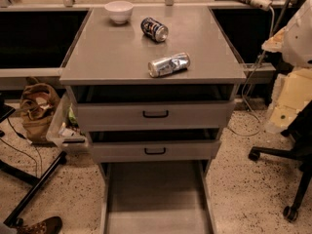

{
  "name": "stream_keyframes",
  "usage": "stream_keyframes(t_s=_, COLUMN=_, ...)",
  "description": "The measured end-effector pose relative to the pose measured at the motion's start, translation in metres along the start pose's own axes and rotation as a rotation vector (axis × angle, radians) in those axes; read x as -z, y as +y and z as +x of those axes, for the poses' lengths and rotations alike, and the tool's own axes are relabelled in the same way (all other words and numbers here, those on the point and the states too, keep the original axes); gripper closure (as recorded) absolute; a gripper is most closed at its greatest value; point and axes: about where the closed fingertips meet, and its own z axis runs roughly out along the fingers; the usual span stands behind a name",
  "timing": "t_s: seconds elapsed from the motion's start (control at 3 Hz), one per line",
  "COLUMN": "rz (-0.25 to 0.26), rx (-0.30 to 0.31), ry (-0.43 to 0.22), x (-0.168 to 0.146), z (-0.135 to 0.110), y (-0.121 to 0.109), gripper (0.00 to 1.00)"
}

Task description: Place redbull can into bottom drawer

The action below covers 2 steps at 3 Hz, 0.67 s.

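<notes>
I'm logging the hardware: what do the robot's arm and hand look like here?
Only the right edge shows them: a rounded white shell and, below it, the pale yellow, blocky parts of the hand. No markings or cables show on either.

Dim, warm light falls from above onto the cabinet top (112,52), raising bright glints on the silver can (168,64). The drawer gaps (151,92) sink into black shadow. The gripper is at the right edge of the frame.
</notes>
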Motion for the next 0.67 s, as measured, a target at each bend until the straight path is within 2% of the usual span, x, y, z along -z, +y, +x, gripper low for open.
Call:
stream_keyframes(t_s=0.33, rz=0.0, rx=0.0, ry=0.0, x=0.0, z=0.0, y=0.0, gripper=0.0)
stream_keyframes(t_s=0.67, rz=0.022, rx=0.003, ry=0.009, x=-0.0008, z=-0.0035, y=-0.0033, gripper=0.0)
